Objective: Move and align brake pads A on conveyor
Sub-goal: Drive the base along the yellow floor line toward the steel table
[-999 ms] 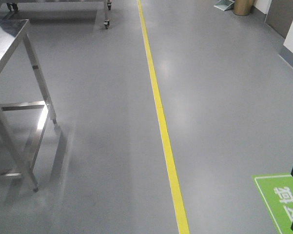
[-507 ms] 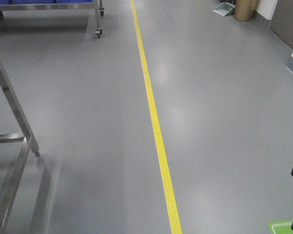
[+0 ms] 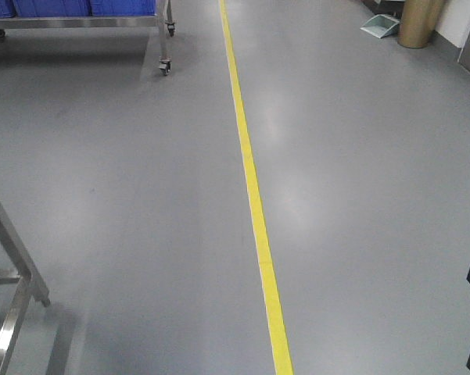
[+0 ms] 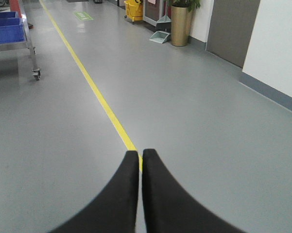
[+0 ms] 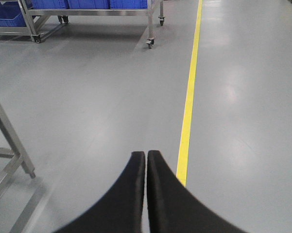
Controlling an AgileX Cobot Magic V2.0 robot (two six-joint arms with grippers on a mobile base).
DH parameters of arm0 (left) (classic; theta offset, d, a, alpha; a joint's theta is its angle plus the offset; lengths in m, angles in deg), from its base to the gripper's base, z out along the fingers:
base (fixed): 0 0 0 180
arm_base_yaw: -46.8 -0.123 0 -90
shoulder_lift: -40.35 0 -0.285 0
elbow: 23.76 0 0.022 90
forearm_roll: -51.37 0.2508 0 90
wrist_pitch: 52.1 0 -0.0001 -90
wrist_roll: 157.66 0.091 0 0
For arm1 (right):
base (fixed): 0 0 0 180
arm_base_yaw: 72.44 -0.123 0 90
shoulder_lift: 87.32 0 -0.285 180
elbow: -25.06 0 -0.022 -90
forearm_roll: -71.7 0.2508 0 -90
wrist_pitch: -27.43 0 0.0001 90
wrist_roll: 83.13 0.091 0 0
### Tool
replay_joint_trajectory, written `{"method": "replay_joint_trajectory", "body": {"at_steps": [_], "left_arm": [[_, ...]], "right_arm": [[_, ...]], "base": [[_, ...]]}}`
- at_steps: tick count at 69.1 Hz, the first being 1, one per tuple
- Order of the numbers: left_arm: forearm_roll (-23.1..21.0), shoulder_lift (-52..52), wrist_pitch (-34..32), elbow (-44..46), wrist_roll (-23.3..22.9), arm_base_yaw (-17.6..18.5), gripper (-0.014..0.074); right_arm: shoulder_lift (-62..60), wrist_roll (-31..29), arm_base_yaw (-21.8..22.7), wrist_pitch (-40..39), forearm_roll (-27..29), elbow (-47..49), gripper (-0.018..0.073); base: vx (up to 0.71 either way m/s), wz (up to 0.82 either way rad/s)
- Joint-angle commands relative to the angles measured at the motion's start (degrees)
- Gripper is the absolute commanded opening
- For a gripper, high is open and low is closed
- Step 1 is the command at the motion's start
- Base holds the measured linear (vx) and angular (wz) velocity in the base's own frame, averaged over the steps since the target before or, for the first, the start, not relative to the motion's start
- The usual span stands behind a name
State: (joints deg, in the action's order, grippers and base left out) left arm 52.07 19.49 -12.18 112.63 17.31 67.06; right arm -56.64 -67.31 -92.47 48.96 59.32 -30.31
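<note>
Mostly floor and the yellow line (image 3: 254, 203), no pads or belt showing anywhere

Only the left wrist cam catches the mop bucket (image 4: 133, 9), right of the line, and the right wrist cam gets the steel cart (image 5: 97, 11) with blue bins (image 5: 5, 13) left of it. Left fingers (image 4: 126, 189) and right fingers (image 5: 131, 189) are pressed together with nothing pinched. Brake pads A and the conveyor are out of every view, so can't place them against the fingers.

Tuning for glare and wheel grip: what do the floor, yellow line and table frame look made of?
Floor: smooth grey coating, likely epoxy or vinyl, semi-gloss; it shows soft light reflections.
Yellow line: painted or taped marking, flat; can't tell which.
Table frame: bare metal, probably stainless steel, brushed and shiny; bright glints on the legs.
</note>
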Motion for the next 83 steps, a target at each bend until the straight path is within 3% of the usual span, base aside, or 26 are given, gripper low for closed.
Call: {"method": "replay_joint_trajectory", "body": {"at_steps": [1,83], "left_arm": [[-0.2,-0.9,-4.3,1.3,0.0,0.4,-0.0006],[-0.2,-0.9,-4.3,1.3,0.0,0.4,-0.0006]], "right_arm": [[0.3,-0.3,0.0,-4.3,-0.8,1.5,-0.0008],[0.3,-0.3,0.0,-4.4,-0.8,1.5,-0.0008]], "base": [[0.56,0.05],[0.45,0.05]]}}
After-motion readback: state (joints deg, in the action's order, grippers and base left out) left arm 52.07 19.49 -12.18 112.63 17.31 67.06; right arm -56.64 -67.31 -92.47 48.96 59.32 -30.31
